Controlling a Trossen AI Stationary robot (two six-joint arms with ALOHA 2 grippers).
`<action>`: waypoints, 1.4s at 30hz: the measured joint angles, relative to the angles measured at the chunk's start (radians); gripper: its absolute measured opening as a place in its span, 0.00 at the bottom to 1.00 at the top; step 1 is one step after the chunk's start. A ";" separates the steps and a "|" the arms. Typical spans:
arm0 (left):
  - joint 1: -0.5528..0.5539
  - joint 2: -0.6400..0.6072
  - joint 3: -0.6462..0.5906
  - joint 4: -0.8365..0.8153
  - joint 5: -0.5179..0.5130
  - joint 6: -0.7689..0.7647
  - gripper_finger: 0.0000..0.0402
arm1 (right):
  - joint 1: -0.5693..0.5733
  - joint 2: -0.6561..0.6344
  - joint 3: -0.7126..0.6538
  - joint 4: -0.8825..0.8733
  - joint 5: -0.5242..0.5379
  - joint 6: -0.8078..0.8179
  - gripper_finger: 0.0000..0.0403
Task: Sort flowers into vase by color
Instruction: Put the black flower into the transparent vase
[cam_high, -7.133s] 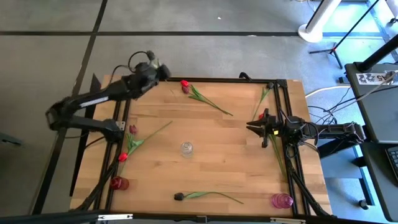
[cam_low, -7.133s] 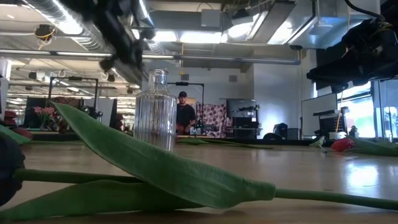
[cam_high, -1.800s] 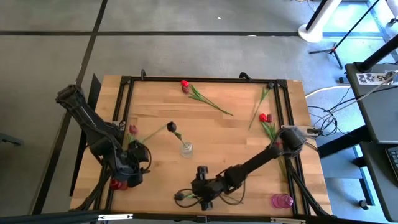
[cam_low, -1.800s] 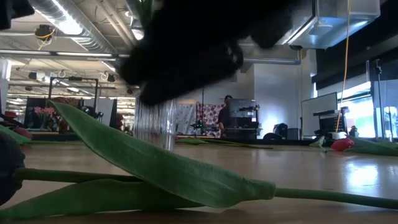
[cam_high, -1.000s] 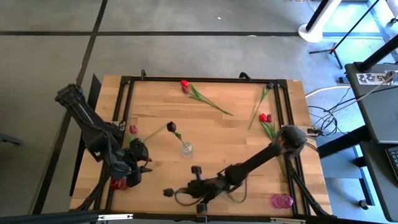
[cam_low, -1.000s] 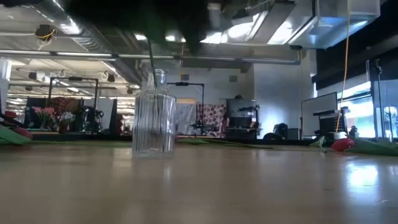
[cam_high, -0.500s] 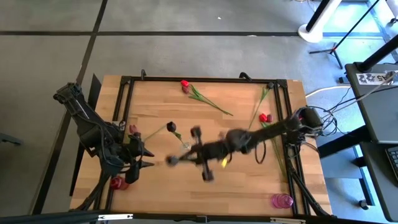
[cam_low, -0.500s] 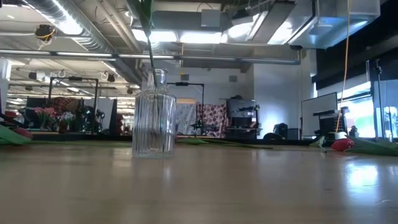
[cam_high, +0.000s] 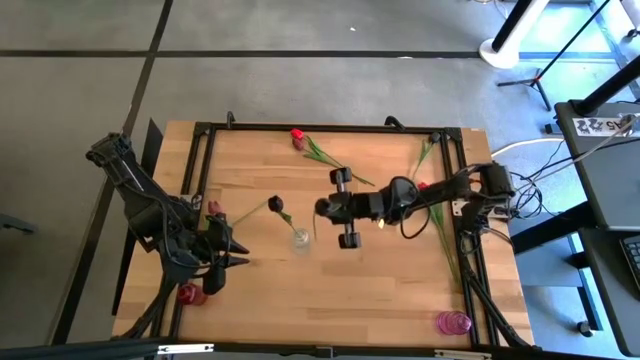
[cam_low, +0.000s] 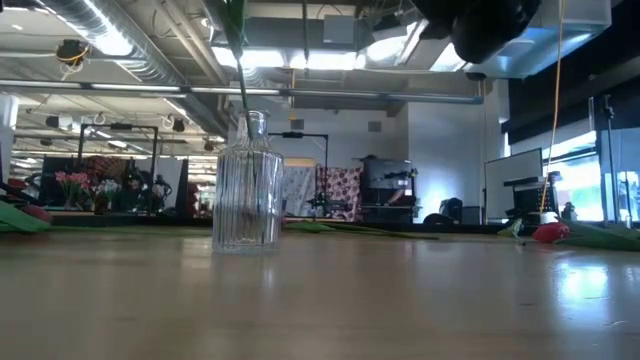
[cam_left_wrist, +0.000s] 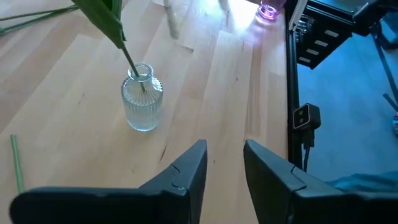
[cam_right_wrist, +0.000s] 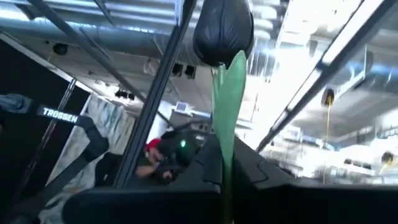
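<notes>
A clear ribbed vase (cam_high: 300, 238) (cam_low: 247, 185) (cam_left_wrist: 143, 99) stands mid-table. One dark tulip (cam_high: 275, 203) stands in it, its stem leaning on the neck. My right gripper (cam_high: 322, 208) (cam_right_wrist: 224, 186) hovers just right of the vase, shut on a second dark tulip (cam_right_wrist: 222, 28). My left gripper (cam_high: 225, 255) (cam_left_wrist: 224, 168) is open, left of the vase, and holds nothing. Red tulips lie on the table at the far edge (cam_high: 297, 135) and the right side (cam_high: 422, 187). A mauve tulip (cam_high: 212, 208) lies at the left. My right gripper pinches the dark tulip between its two fingers, on the green stem and leaf (cam_right_wrist: 225, 155) a little below the head. It comes from the table's right, tipped upward. The head stands out beyond the fingertips and the flower is lifted clear of the table.
A red vase (cam_high: 190, 293) stands at the near left corner and a pink vase (cam_high: 453, 322) (cam_left_wrist: 268, 9) at the near right. A black frame (cam_high: 330, 127) rims the table. Bare wood lies between the vases along the near edge.
My right gripper has carried the dark tulip up off the near part of the table and swung toward the far side. It now hovers beside the clear vase, tipped upward. The tulip is lifted clear. The low view no longer shows it.
</notes>
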 joint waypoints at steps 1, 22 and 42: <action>0.000 0.000 0.000 0.000 0.000 0.001 0.25 | -0.011 0.000 0.006 0.005 -0.010 -0.010 0.00; 0.000 0.000 0.000 0.001 -0.001 -0.002 0.26 | -0.044 0.187 0.136 0.052 -0.065 -0.079 0.00; 0.000 0.000 -0.001 0.000 0.009 0.004 0.26 | 0.025 0.192 0.137 0.027 -0.053 -0.093 0.00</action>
